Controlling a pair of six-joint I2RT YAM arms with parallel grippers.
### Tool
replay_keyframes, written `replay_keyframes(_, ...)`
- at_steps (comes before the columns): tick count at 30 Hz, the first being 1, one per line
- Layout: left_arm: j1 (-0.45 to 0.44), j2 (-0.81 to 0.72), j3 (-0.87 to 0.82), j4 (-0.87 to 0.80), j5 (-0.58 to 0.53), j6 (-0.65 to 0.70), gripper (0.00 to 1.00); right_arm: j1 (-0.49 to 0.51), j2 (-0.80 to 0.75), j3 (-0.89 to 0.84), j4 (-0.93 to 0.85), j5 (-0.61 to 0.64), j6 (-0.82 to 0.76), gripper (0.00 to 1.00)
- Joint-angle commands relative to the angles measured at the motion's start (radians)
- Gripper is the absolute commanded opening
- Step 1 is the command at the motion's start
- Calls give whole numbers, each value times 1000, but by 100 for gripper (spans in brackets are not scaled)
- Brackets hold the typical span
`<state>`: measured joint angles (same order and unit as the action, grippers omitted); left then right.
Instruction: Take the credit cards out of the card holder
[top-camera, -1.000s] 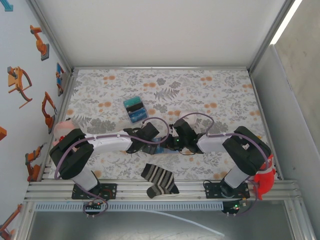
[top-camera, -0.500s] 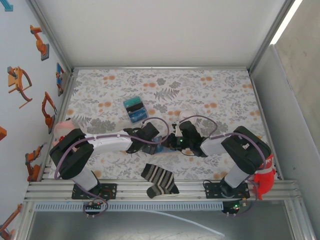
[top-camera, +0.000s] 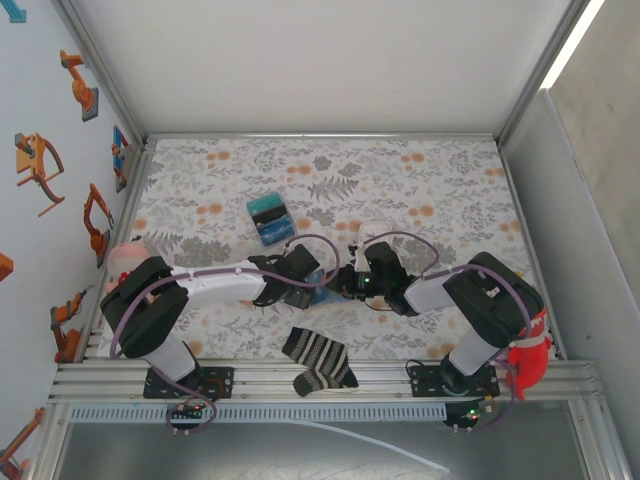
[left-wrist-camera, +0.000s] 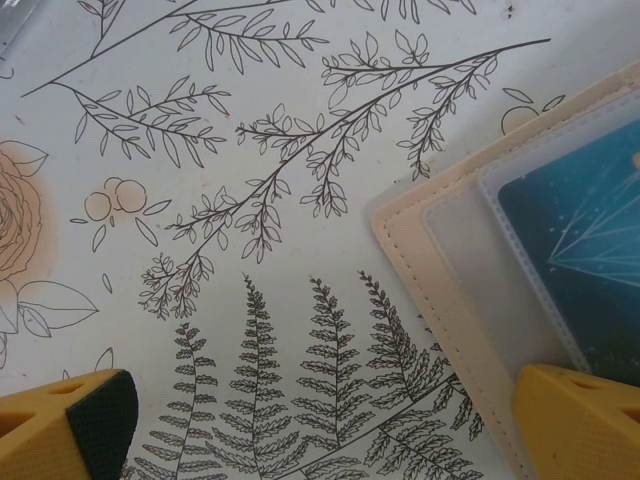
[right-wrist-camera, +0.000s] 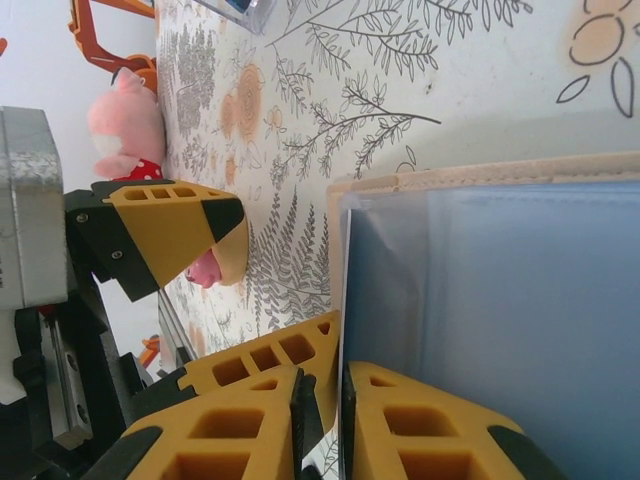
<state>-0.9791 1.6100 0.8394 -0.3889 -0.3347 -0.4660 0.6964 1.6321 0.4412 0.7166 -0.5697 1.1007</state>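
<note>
The tan card holder (left-wrist-camera: 450, 300) lies open on the flowered cloth, its clear sleeves facing up. A teal credit card (left-wrist-camera: 580, 240) sits inside one sleeve. My left gripper (left-wrist-camera: 330, 430) hovers low over the holder's left edge, open wide, with one yellow finger (left-wrist-camera: 580, 425) above the holder. In the top view the left gripper (top-camera: 300, 273) and right gripper (top-camera: 352, 282) meet over the holder and hide it. My right gripper (right-wrist-camera: 322, 385) is part open around the edge of a thin blue-grey inner leaf of the card holder (right-wrist-camera: 500, 290). Whether a card is in that leaf I cannot tell.
A clear box with teal and blue contents (top-camera: 270, 220) lies farther back on the left. A striped sock (top-camera: 320, 360) lies at the near edge. A pink plush toy (top-camera: 125, 255) sits at the left wall. A white object (top-camera: 372, 230) lies just behind the right gripper.
My right gripper has risen a little, and its jaws have drawn in on the thin leaf. The left arm has not moved.
</note>
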Motion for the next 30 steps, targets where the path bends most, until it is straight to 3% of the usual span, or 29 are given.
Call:
replay_keyframes(1,6,28,4,-73,-23,5,97,-11,-1,-14,59,-19,6,19)
replay_keyframes(23,10,33,18,-90,-31,14,97,-48,-28,-39,70,-33,11,17)
replay_keyframes(30,10,30,18,-92,-33,14,97,-48,-26,-39,72,-38,8,8)
